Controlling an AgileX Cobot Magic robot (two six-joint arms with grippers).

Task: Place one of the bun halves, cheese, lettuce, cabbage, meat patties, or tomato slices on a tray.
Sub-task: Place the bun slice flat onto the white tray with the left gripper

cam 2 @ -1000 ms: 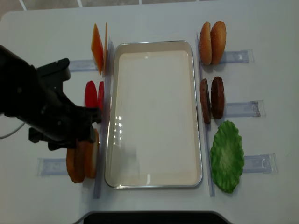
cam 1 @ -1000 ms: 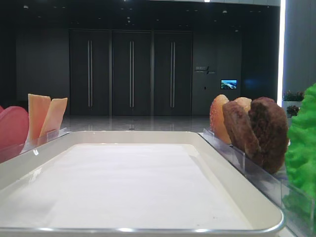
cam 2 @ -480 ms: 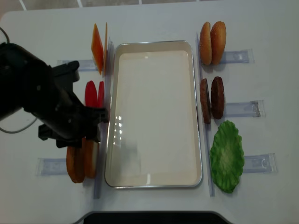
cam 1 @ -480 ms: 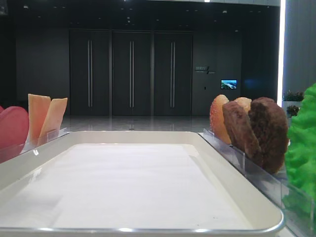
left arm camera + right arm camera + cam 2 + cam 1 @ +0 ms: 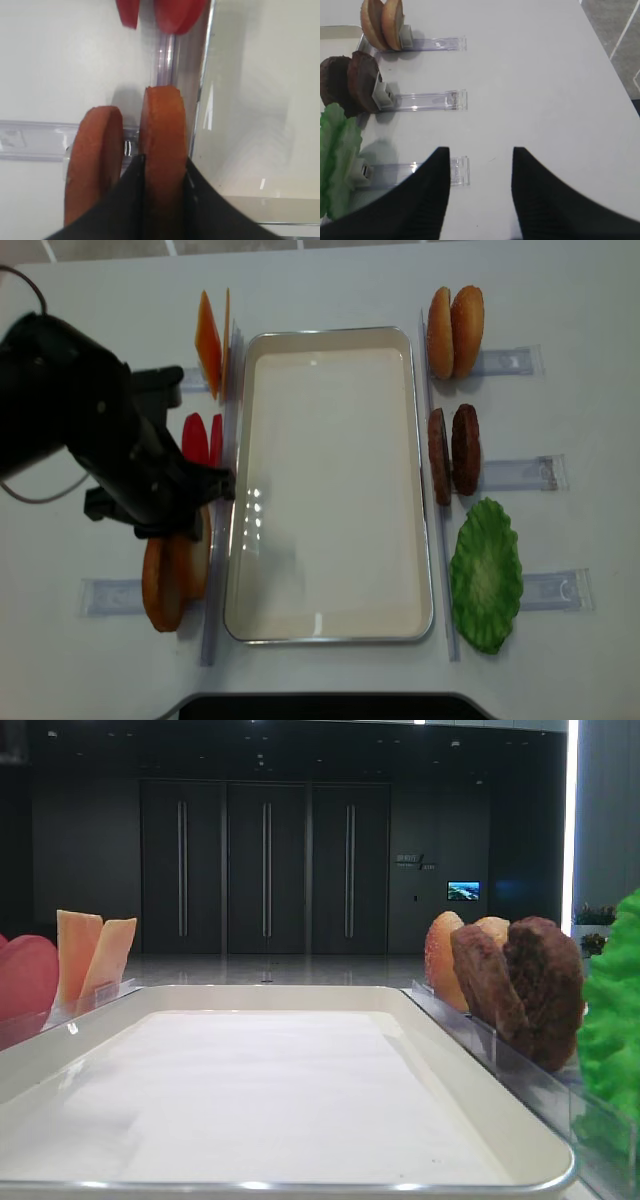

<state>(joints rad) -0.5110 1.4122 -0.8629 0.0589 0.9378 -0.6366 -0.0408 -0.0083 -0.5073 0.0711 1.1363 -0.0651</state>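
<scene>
In the left wrist view the left gripper [image 5: 162, 175] fills the bottom centre, its two dark fingers [image 5: 131, 192] pressed onto either face of the bun half [image 5: 162, 150] nearest the tray, so it is pinching that upright disc; the second bun half [image 5: 94, 160] stands free just to its left in the same clear holder [image 5: 35, 141]. Two tomato slices [image 5: 165, 12] sit at the top edge, and the white tray [image 5: 250, 100] runs down the right side, its rim just beside the gripped bun. From overhead the left arm [image 5: 90, 440] covers the left middle of the frame, with the cheese [image 5: 210, 340] above it at upper left. The step in hand looks like the grasp itself, just completed; the next move probably calls for lifting the bun straight up clear of its holder, carrying it right over the rim and laying it on the bare tray floor. A second ago this gripper was spread wide and sat slightly lower left in the overhead frame; it has since shifted up over the buns and clamped. The right gripper [image 5: 480, 170] hangs spread over bare table at lower centre of its own view, near the lettuce [image 5: 337, 160] and meat patties [image 5: 350, 85].
</scene>
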